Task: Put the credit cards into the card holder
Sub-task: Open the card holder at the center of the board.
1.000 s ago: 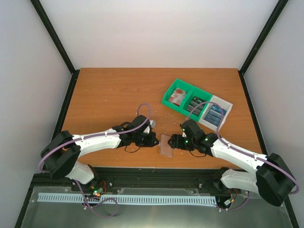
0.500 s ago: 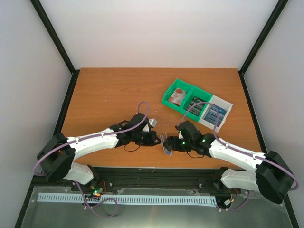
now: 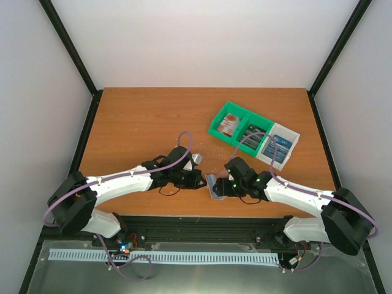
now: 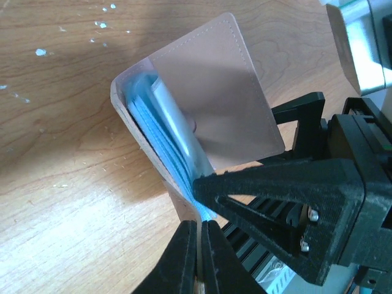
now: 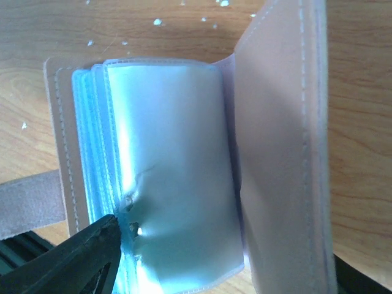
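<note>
While your left gripper (image 4: 199,228) clamps the card holder (image 4: 208,92) at the table's (image 3: 141,122) 6 o'clock edge, your right gripper (image 3: 219,185) gapes; credit cards (image 3: 231,124) lie at its 1 o'clock, well apart.

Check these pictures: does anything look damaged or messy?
Yes. The clear sleeve inside the card holder is creased and dented near one corner, and white specks dot the table beside it.

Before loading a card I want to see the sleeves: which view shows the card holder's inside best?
Right wrist: the open card holder fills the frame, its clear sleeves fanned face-on. Left wrist sees the card holder edge-on, a flap open behind the sleeves. Top external shows the card holder as a small sliver.
</note>
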`<state>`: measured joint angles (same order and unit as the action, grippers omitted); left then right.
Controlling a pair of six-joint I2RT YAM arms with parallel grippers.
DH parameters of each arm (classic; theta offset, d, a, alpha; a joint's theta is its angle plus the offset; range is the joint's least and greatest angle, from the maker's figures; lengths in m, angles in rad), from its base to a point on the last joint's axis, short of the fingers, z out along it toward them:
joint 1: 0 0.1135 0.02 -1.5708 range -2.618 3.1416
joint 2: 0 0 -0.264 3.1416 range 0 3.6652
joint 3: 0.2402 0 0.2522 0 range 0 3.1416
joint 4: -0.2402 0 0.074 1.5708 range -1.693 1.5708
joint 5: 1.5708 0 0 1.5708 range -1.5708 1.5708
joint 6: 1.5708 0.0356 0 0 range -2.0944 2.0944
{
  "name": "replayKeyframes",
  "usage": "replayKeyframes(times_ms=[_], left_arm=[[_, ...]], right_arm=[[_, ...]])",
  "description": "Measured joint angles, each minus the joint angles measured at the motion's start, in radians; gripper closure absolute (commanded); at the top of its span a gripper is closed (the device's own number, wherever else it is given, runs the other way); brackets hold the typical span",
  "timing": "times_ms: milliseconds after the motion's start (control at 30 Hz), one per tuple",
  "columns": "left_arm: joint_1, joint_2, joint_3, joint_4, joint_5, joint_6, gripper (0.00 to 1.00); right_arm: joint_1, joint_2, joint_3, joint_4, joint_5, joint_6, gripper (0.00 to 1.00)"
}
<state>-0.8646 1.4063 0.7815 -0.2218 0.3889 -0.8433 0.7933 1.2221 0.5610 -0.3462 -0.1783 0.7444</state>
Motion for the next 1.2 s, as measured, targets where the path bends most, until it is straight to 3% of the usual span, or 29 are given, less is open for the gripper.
replayKeyframes(times_ms=[1000, 1200], left_arm=[[0.0, 0.01, -0.002, -0.034, -0.069, 0.015, 0.99], [0.0, 0.01, -0.016, -0.034, -0.079, 0.014, 1.0]], right_arm=[[0.004, 0.024, 0.081, -0.268, 0.357, 0.023, 0.39], [0.007, -0.058, 0.135, -0.343, 0.384, 0.017, 0.42]])
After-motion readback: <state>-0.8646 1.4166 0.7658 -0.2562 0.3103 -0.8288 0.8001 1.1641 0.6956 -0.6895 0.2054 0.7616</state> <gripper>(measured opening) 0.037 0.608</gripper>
